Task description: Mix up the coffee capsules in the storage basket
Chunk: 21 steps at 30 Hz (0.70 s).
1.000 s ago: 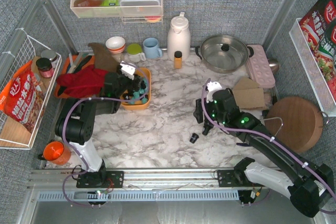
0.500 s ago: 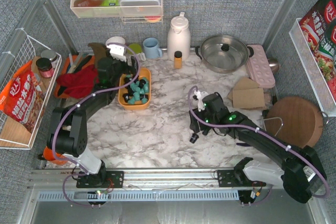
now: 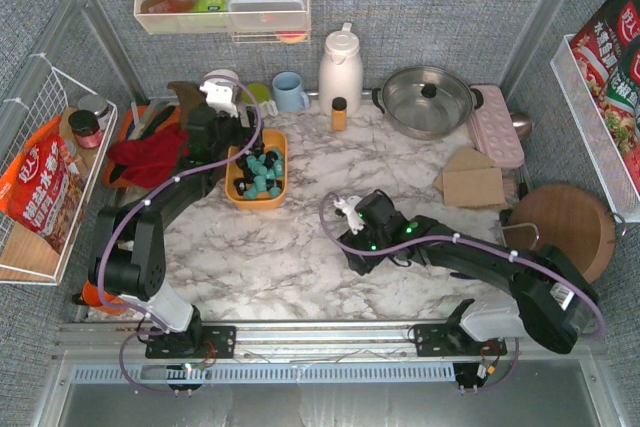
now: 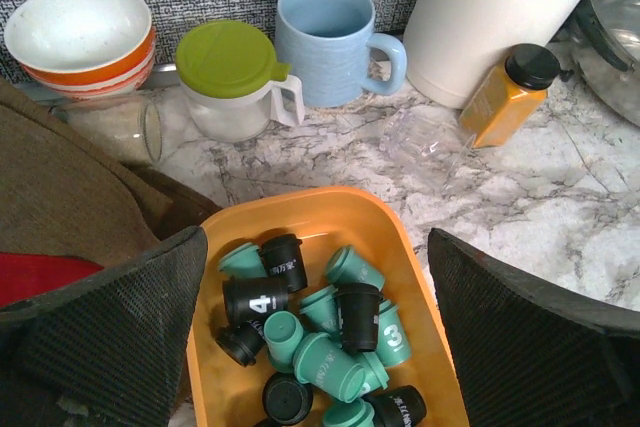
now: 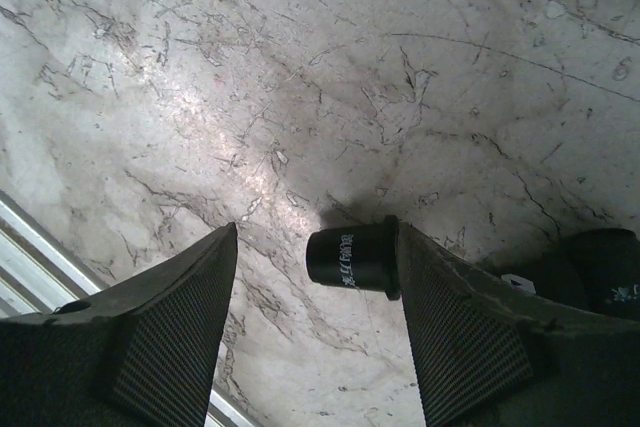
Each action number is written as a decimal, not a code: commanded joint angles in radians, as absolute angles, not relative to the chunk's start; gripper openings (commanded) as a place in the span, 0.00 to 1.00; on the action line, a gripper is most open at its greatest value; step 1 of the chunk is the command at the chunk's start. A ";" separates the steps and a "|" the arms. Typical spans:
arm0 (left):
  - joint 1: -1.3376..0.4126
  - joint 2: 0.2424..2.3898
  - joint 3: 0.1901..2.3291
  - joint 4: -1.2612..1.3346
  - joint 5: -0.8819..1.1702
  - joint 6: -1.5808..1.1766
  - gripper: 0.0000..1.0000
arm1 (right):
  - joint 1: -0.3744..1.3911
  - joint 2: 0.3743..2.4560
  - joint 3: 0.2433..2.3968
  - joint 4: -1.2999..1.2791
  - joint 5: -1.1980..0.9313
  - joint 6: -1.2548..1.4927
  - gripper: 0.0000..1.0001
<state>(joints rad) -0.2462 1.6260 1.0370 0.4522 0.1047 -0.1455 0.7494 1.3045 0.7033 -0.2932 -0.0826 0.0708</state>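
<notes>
The orange storage basket (image 3: 240, 187) sits left of centre and holds several teal and black coffee capsules (image 3: 262, 169). In the left wrist view the basket (image 4: 340, 212) lies between my open fingers, with the capsules (image 4: 330, 322) heaped inside. My left gripper (image 3: 232, 143) hovers at the basket's far left edge, open and empty (image 4: 315, 247). One black capsule (image 5: 350, 257) lies on its side on the marble, between the open jaws of my right gripper (image 5: 312, 237) and against the right finger (image 5: 470, 337). From above, the right gripper (image 3: 358, 257) hides that capsule.
Behind the basket stand a bowl (image 4: 80, 32), a green-lidded jug (image 4: 232, 77), a blue mug (image 4: 330, 37), a white thermos (image 4: 500, 7) and an orange spice bottle (image 4: 505, 92). A red cloth (image 3: 150, 157) lies left of the basket. A steel pot (image 3: 428, 99) and a wooden board (image 3: 560, 232) are on the right.
My right gripper has moved left and toward the near edge, ending over the stray black capsule. My left gripper rose at the basket's far left edge, then stayed.
</notes>
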 commanded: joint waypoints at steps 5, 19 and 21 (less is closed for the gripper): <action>-0.244 1.618 1.040 0.467 0.105 -0.170 0.99 | 0.830 1.407 0.739 -0.348 0.156 0.191 0.71; -0.244 1.624 1.040 0.474 0.134 -0.200 0.99 | 0.865 1.433 0.750 -0.408 0.309 0.285 0.55; -0.244 1.628 1.040 0.476 0.140 -0.207 0.99 | 0.865 1.432 0.750 -0.410 0.298 0.283 0.50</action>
<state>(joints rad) -0.2462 1.6238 1.0370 0.4477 0.1162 -0.1879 0.8635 1.4368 0.7513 -0.3939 0.2832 0.2649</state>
